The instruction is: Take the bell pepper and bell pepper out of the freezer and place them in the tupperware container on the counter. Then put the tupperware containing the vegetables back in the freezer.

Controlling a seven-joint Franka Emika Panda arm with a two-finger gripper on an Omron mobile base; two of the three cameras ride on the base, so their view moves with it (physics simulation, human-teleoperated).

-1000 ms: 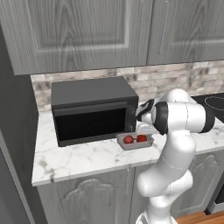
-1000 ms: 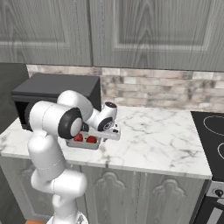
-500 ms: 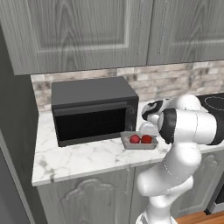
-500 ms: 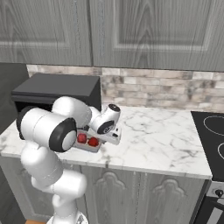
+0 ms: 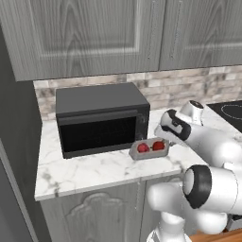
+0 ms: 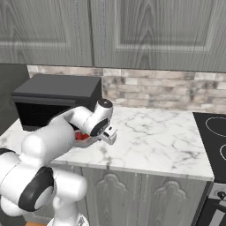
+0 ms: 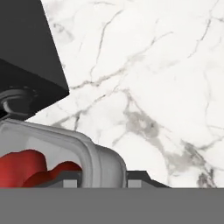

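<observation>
One black microwave [image 5: 101, 120] is sitting at the left of the counter [image 5: 94, 171]; just beside it one tupperware container [image 5: 149, 149] is holding two bell peppers [image 5: 143, 148], its right rim pinched by the closed gripper [image 5: 165, 140]

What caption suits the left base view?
Two red peppers sit in the grey container beside the microwave.

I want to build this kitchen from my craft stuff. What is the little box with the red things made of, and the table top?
The tupperware container looks like smooth, opaque grey plastic: the red bell peppers show only through its open top. The counter looks like polished white marble, going by its grey veins, though it could be an imitation.
</observation>
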